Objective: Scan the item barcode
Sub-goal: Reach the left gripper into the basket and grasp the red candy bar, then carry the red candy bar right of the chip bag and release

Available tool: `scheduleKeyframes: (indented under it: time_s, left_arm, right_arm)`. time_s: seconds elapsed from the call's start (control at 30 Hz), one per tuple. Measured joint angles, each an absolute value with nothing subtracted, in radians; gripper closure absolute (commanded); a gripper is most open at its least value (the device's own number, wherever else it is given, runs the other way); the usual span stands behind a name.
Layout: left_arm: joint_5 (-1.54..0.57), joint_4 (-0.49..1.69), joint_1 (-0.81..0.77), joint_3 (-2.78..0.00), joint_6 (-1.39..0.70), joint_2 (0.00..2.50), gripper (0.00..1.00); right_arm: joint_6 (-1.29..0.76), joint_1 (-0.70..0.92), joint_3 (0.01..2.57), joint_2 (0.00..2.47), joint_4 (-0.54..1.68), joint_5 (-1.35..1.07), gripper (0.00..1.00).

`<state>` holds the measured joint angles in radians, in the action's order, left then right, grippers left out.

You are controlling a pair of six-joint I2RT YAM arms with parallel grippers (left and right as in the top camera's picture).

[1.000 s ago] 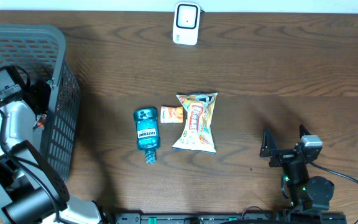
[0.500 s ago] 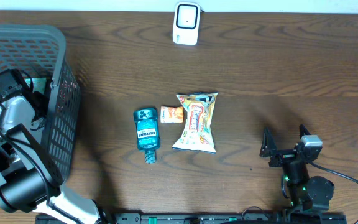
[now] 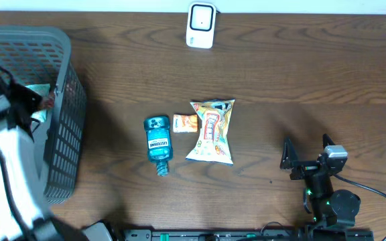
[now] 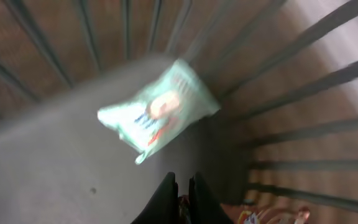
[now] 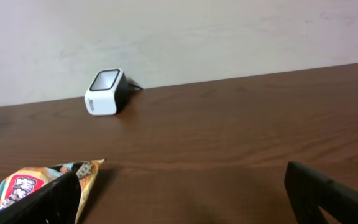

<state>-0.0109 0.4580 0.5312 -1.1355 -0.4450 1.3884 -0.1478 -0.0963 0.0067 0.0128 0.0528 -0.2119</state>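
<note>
My left gripper [image 4: 182, 183] is inside the grey basket [image 3: 69, 137], shut, with a thin red and orange packet [image 4: 253, 218] pinched between its fingertips; the view is blurred. On the basket floor below it lies a pale green packet [image 4: 160, 109]. From overhead, the left gripper [image 3: 40, 100] sits by the basket's right wall. The white barcode scanner [image 3: 200, 25] stands at the table's far edge, also seen as the scanner [image 5: 104, 92] in the right wrist view. My right gripper [image 3: 308, 152] rests open and empty at the near right.
A blue mouthwash bottle [image 3: 158, 142], a small orange packet [image 3: 185, 123] and a yellow snack bag [image 3: 212, 131] lie mid-table. The snack bag's corner [image 5: 73, 171] shows behind my right gripper's left finger in the wrist view. The basket's mesh walls surround the left arm.
My left gripper has shut and the left arm has lifted and swung within the basket. The right arm has not moved.
</note>
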Motion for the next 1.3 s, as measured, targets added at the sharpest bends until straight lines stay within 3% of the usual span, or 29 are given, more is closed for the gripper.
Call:
scheduleKeyframes:
  time_s: [0.73,1.07,1.3]
  left_arm:
    - [-0.037,0.435,0.529,-1.135,-0.672,0.945,0.93]
    - [-0.473,0.288,0.506,-1.135,-0.791,0.922,0.93]
    - [-0.656,0.313,0.355,-1.135,-0.809,0.933,0.93]
  right_arm:
    - [-0.148,-0.096,0.007,0.013,0.053,-0.212,0.01]
    - [-0.148,-0.096,0.007,0.013,0.053,-0.212,0.01]
    - [-0.148,-0.096,0.007,0.013,0.053,-0.212,0.01]
